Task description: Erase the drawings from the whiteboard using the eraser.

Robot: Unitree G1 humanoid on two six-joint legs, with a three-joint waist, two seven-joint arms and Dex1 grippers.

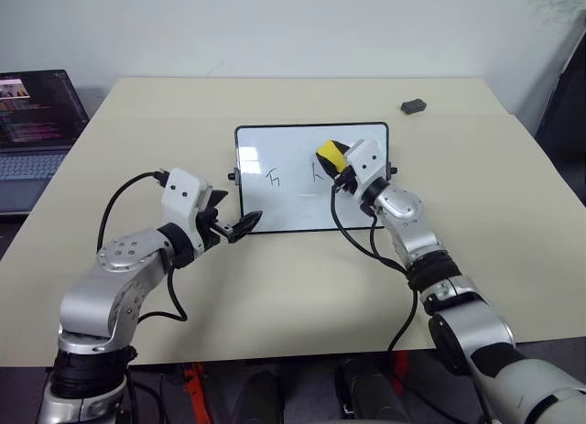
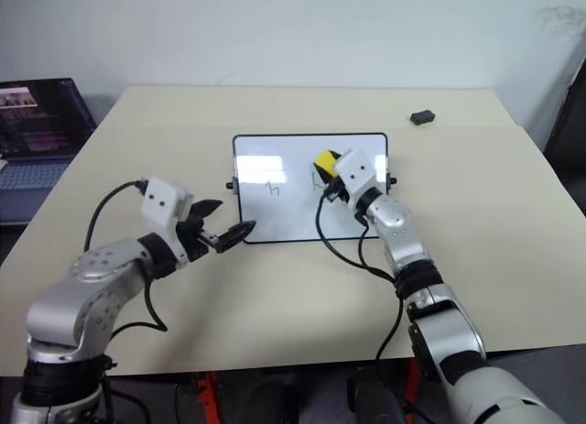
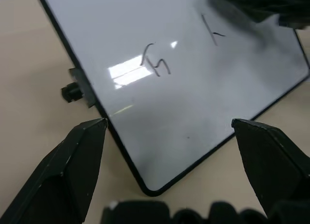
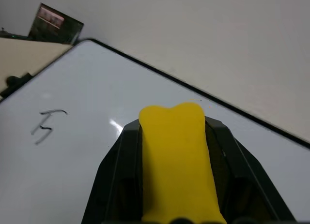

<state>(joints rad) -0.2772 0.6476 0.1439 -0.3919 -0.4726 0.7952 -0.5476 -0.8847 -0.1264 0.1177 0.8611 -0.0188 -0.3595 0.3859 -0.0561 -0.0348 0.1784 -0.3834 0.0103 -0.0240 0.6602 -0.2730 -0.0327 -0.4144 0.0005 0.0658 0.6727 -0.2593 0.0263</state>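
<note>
The whiteboard stands tilted on the table's middle, black-framed with a knob on each short side. Two of the drawings show on it: a thin black scribble left of centre and another partly hidden behind the eraser. My right gripper is shut on the yellow eraser, holding it over the board's upper right part; I cannot tell whether it touches. In the right wrist view the eraser sticks out between the fingers. My left gripper is open, its fingertips straddling the board's near left corner.
An open laptop sits beyond the table's left edge. A small dark grey flat object lies at the table's far right. Bare beige tabletop surrounds the board.
</note>
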